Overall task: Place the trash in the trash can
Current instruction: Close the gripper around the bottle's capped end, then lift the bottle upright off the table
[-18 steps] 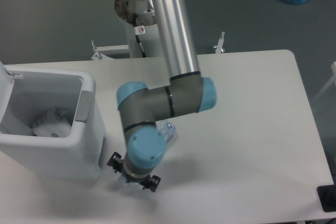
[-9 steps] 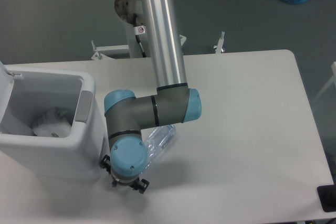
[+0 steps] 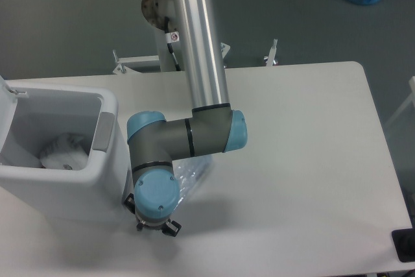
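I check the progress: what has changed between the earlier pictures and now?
The arm swung left, bringing the gripper close beside the trash can. The bottle moved left with it; whether it is gripped is hidden by the wrist. The wrapper stayed inside the can.

No readable text anywhere.
A small white sticker (image 3: 173,36) with a red round sign sits on the arm's base column at the far side of the table (image 3: 311,160), too small to read; the crushed bottle (image 3: 192,173) shows no legible label.
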You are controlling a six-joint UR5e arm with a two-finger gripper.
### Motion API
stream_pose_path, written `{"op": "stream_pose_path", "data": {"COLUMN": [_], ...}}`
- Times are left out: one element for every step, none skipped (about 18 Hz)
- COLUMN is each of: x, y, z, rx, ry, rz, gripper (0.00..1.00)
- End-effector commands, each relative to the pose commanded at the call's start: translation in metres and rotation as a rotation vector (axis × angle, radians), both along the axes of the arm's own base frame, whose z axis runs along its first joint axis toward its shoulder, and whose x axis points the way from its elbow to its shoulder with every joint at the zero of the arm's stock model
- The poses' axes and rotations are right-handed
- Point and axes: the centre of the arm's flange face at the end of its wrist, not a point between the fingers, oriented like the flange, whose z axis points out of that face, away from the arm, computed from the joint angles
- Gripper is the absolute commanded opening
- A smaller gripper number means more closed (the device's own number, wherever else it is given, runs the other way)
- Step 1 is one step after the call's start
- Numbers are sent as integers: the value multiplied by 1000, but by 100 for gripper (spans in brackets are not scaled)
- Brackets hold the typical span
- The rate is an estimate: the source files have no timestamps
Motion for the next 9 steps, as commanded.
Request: {"op": "stream_pose_path", "data": {"x": [-4,-12,-21,-32,-45,-59,-67,-71,-80], "y": [-3,-7,-12,-19,-26,-33,-36,-39,-44], "z": [4,8,18,31,44,55,64,75,89], "rx": [3,7,17,35,56,74,91,115,145], "ry": [2,5,13,24,33,43,49,47,45], "rz": [6,20,34,48,62,73,81,90,108], "gripper": [12,10,10,9,9,9,9,9,9]}}
